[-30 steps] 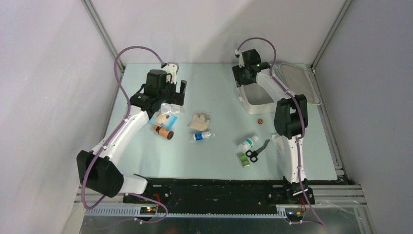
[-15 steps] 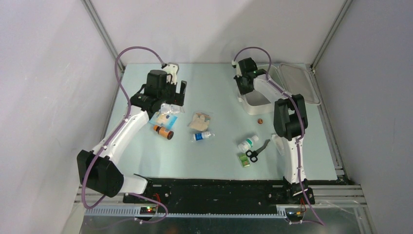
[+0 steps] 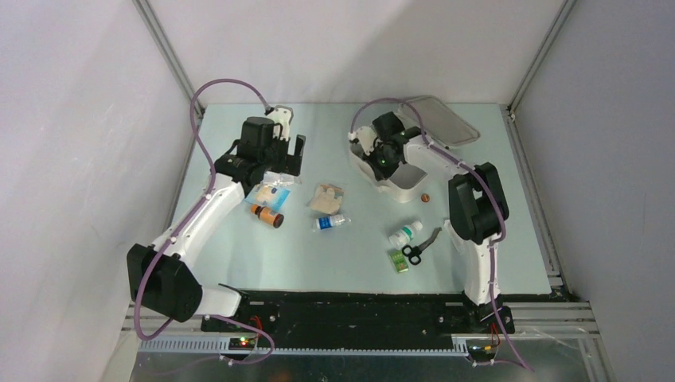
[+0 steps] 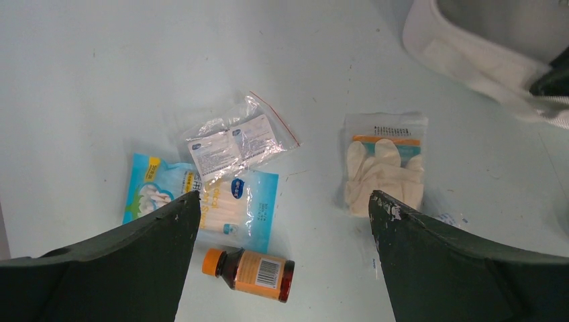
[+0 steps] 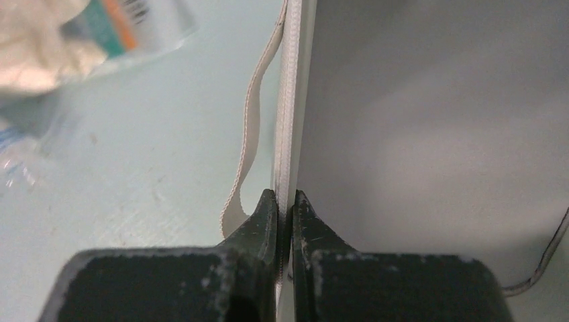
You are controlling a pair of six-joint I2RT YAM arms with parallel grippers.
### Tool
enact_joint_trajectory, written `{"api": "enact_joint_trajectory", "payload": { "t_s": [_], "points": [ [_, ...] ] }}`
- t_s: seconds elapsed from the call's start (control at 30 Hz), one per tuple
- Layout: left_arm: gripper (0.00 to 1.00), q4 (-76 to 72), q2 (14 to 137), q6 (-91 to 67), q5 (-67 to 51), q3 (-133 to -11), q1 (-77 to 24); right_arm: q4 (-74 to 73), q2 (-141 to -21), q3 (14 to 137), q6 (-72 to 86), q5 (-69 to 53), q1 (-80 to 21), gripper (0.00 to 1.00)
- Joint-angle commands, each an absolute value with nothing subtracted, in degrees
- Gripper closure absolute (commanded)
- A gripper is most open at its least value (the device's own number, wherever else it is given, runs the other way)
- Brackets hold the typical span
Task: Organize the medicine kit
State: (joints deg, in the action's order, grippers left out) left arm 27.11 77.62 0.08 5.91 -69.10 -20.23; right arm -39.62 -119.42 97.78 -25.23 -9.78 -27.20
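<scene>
The medicine kit (image 3: 396, 189) is a white soft case standing open at the back right, its lid (image 3: 440, 130) tipped up behind it. My right gripper (image 3: 376, 161) is at the kit's left wall. In the right wrist view that gripper (image 5: 286, 201) is shut on the thin white zip rim (image 5: 294, 100), with the grey lining (image 5: 436, 134) on one side and a loose white strap (image 5: 249, 134) on the other. My left gripper (image 4: 285, 201) hangs open above an amber bottle (image 4: 249, 274), a blue swab pack (image 4: 201, 198) and a clear zip bag (image 4: 235, 137), touching none of them.
A glove packet (image 3: 326, 197) and a small blue-labelled bottle (image 3: 330, 223) lie mid-table. A white bottle with a green label (image 3: 405, 234), black scissors (image 3: 420, 245) and a small green box (image 3: 399, 262) lie near the right arm. A small brown item (image 3: 425, 196) sits by the kit.
My right gripper has shut on the kit's rim and moved left, and the kit has slid and turned with it toward the table's middle. The left arm has stayed still.
</scene>
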Motion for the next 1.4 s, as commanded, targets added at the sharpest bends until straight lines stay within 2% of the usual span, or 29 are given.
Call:
{"api": "enact_joint_trajectory", "payload": {
  "t_s": [0.0, 0.3, 0.57, 0.87, 1.07, 1.13, 1.17, 1.23, 1.33, 1.37],
  "points": [
    [0.0, 25.1, 76.92, 1.11, 7.23, -69.32, -20.48, -39.12, -115.59, 91.23, -40.71, -15.88, -31.49, 1.0],
    [0.0, 26.26, 75.87, 0.95, 8.48, -69.74, -20.4, -38.51, -113.38, 87.41, -51.12, -20.15, -34.45, 1.0],
    [0.01, 27.19, 74.48, 1.7, 9.48, -68.1, -20.39, -44.21, -112.81, 86.42, -65.87, -20.69, -35.33, 1.0],
    [0.0, 27.33, 75.21, 1.93, 9.29, -68.03, -20.4, -48.92, -111.03, 84.75, -68.14, -20.45, -35.45, 1.0],
    [0.01, 27.27, 76.11, 1.48, 8.57, -68.33, -20.39, -48.73, -111.01, 84.81, -63.64, -20.31, -35.46, 0.99],
    [0.01, 27.33, 76.52, 1.42, 8.25, -68.58, -20.39, -48.39, -110.96, 84.94, -62.05, -19.67, -35.5, 0.78],
    [0.01, 27.33, 76.7, 1.34, 8.15, -68.67, -20.41, -48.23, -110.8, 84.96, -60.91, -18.74, -35.46, 0.56],
    [0.01, 27.32, 76.91, 1.49, 8.09, -68.76, -20.42, -47.67, -109.89, 85.17, -59.25, -17.45, -35.14, 0.41],
    [0.01, 27.28, 77.05, 2.71, 7.77, -68.37, -20.39, -46.25, -106.82, 85.83, -55.95, -17.54, -33.32, 0.3],
    [0.01, 27.27, 76.92, 4.33, 7.04, -67.67, -20.39, -45.93, -104.84, 86.52, -55.09, -18.03, -32.87, 0.24]
  ]
}}
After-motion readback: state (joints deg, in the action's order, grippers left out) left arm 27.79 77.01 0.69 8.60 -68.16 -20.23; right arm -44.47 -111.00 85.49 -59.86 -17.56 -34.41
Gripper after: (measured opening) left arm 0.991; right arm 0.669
